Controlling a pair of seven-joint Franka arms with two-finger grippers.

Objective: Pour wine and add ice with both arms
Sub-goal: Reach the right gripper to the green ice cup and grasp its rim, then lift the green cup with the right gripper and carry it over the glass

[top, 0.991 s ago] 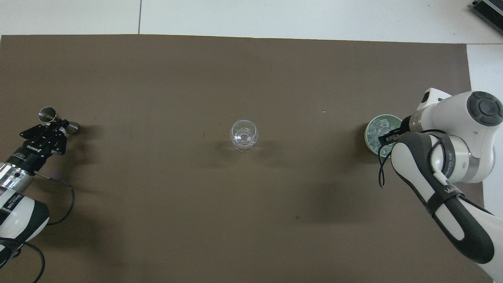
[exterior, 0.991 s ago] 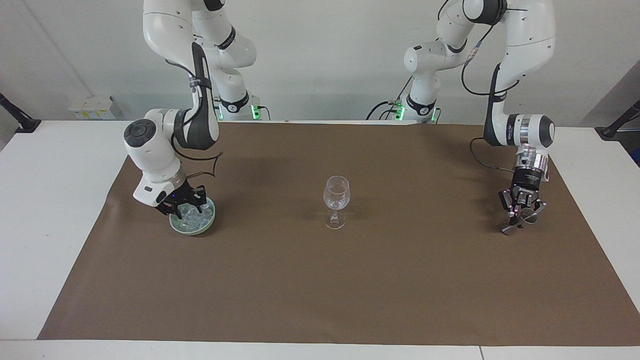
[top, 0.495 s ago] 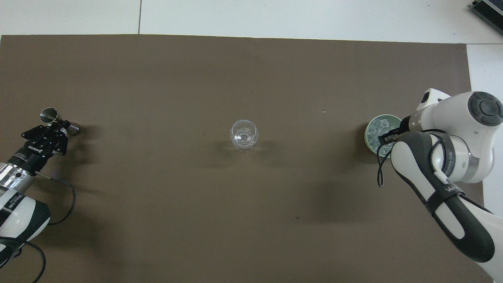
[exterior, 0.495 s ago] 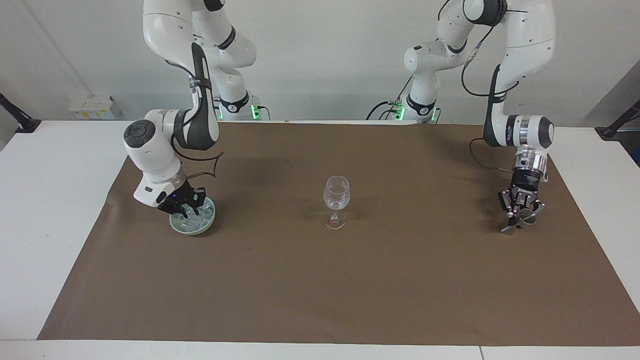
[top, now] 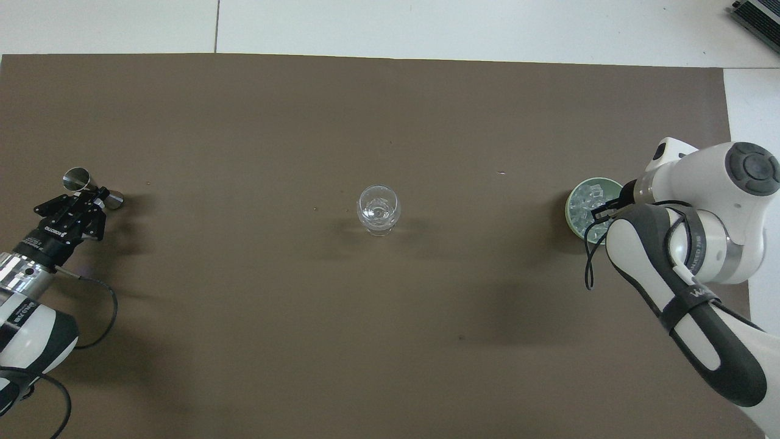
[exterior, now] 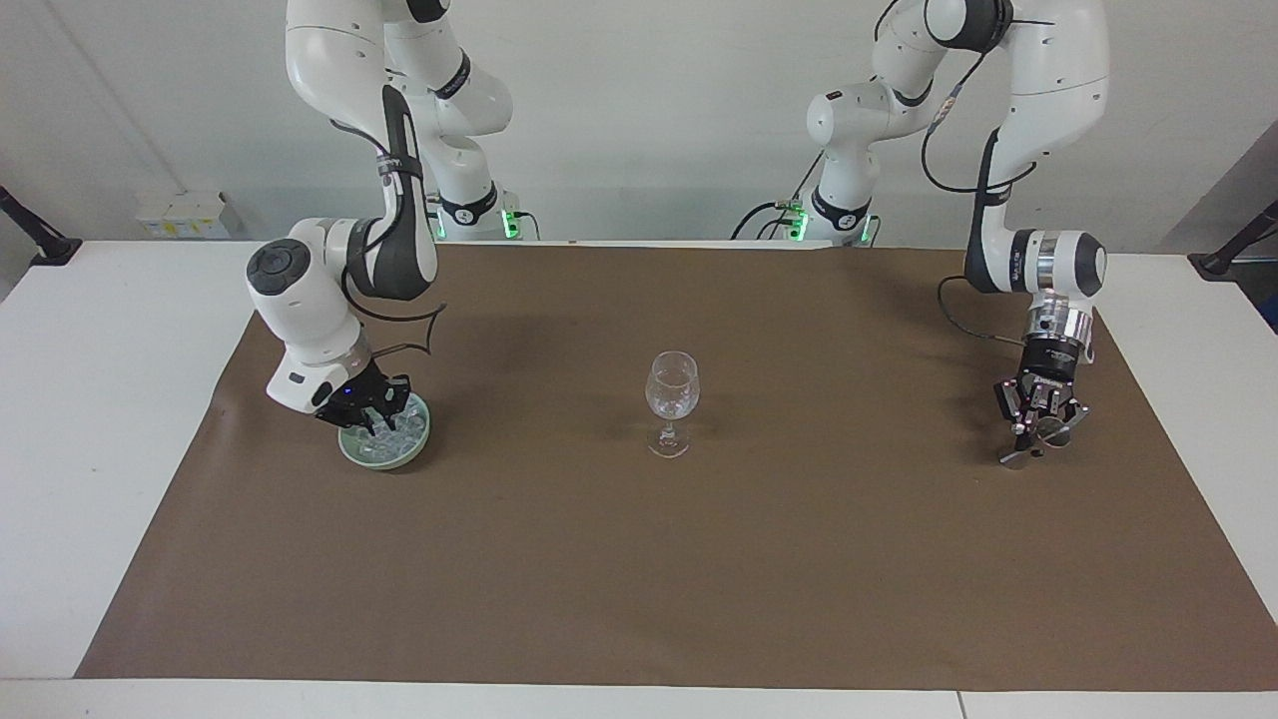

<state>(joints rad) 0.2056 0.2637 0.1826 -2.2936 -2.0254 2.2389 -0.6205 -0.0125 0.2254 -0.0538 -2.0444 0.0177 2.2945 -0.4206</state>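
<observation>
Right gripper (exterior: 371, 421) is down in the green bowl (exterior: 385, 454), fingertips closed partway among the ice (exterior: 397, 434); whether a chunk sits between them can't be made out. At the other end of the bench (exterior: 100, 399), the left gripper (exterior: 1033, 436) is clamped around a steel jigger (top: 91, 186), held tilted just above the brown mat (exterior: 639, 559). The wine glass (exterior: 671, 399) stands upright midway between both grippers.

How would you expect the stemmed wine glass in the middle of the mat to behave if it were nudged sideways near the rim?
The wine glass looks top-heavy: a wide bowl on a thin stem over a small foot, so it would probably tip rather than slide. It appears to be thin clear glass, so likely fragile. If it fell, the round bowl would probably roll on the brown mat.
</observation>
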